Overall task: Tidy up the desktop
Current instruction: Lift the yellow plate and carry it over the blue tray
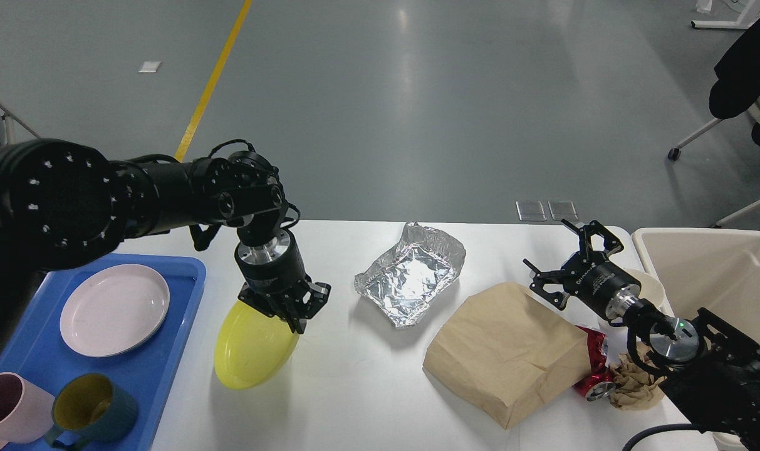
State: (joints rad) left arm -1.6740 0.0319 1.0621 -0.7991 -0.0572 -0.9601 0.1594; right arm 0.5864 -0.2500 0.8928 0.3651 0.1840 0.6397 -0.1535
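At the left end effector (290, 311), closed on the rim of the yellow plate (254, 344), the plate hangs tilted over the white table (367, 401). You should carry it left and level it above the blue tray (188, 275). Your right end effector (571, 260) hovers wide open, holding nothing.

Two plates (252, 344) (one yellow, one pink), two mugs (91, 408), one foil sheet (411, 275), one paper bag (505, 351)

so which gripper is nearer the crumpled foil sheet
Left. The left gripper, holding the yellow plate, is just left of the foil sheet; the right gripper is farther off to its right.
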